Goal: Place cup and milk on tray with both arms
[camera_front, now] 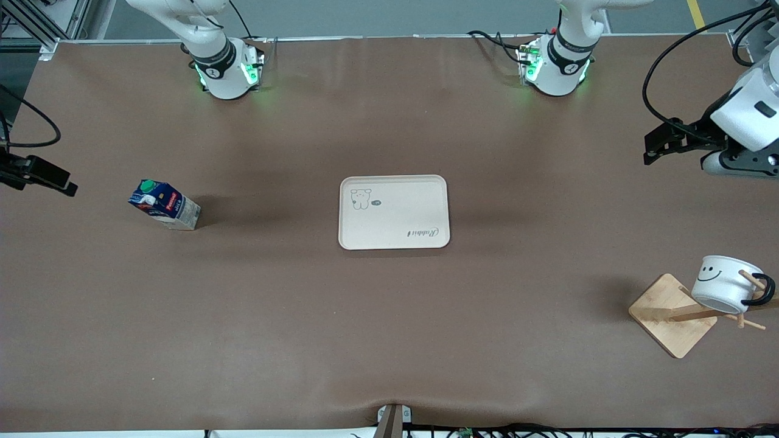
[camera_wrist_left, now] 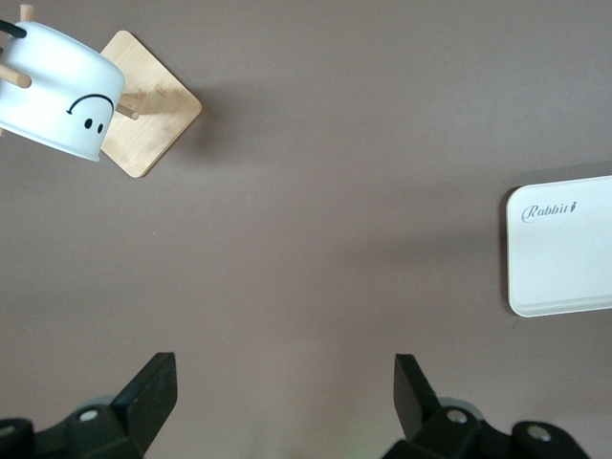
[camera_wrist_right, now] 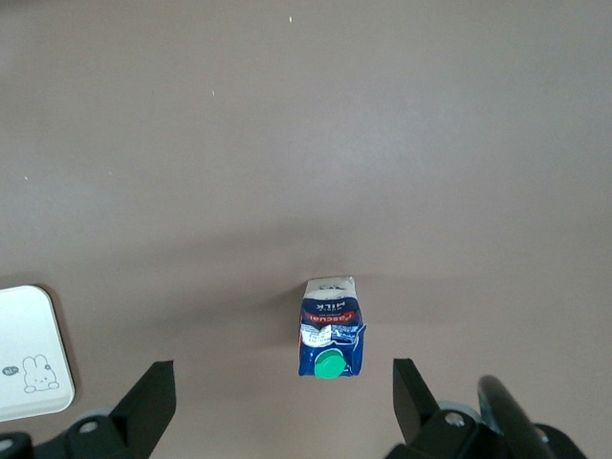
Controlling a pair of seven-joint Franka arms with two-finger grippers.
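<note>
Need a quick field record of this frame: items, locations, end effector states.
tray: cream rectangular tray, mid-table, nothing on it
milk: dark blue gable-top carton, green cap, upright, toward right arm's end
cup: white smiley mug, hung on wooden rack, toward left arm's end
left end effector: open, over bare table
right end effector: open, above the milk

My two arms are white with black joint bands, bases glowing green; black cables trail off them, and each black gripper ends in wedge-shaped fingers.
</note>
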